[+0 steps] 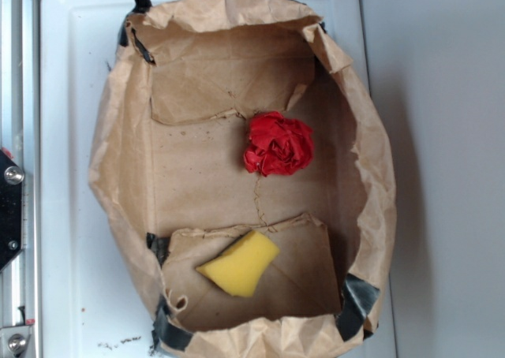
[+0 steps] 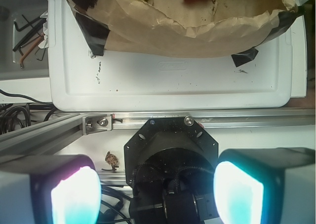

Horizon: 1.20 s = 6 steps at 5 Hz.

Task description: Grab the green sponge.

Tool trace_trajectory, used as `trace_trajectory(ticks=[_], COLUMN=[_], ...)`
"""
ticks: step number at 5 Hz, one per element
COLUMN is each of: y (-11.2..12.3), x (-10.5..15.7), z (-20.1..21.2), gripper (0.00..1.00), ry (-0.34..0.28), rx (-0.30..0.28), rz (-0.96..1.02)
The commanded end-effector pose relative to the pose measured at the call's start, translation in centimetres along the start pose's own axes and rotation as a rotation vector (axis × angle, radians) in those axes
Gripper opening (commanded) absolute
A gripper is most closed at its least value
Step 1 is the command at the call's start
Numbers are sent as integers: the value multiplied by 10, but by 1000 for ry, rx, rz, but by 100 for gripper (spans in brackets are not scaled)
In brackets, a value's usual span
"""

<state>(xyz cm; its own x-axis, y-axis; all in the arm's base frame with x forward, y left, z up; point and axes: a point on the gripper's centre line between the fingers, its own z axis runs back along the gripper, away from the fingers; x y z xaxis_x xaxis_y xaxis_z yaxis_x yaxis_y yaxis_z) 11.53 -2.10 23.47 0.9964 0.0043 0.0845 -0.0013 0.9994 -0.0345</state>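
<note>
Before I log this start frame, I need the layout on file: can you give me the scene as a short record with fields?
container: brown paper bag, opened out on a white lid
target: yellow sponge, lying flat on the bag floor, untouched
other item: red cloth wad, apart from the sponge
gripper: gripper outside the bag, over the robot base, pads apart, empty

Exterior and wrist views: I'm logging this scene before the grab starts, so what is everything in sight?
sponge: one, yellow, lying flat in the bag near one end
cloth wad: one, red, rose-like, mid-bag, apart from the sponge
paper bag: one, brown, crumpled, open on the tray, black tape at corners
tray: one, white, under the bag
metal rail: one, silver, beside the tray
cables: several, dark, off the tray's corner
claw: one, pale pads spread apart, empty, outside the bag
</note>
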Motion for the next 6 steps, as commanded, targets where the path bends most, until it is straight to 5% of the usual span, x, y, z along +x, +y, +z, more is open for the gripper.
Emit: trace_trajectory(ticks=[1, 6], y=[0, -26], x=[0, 93], z=[0, -38], gripper=[100, 100], ry=[0, -107], rx=[0, -86], rz=[0, 226])
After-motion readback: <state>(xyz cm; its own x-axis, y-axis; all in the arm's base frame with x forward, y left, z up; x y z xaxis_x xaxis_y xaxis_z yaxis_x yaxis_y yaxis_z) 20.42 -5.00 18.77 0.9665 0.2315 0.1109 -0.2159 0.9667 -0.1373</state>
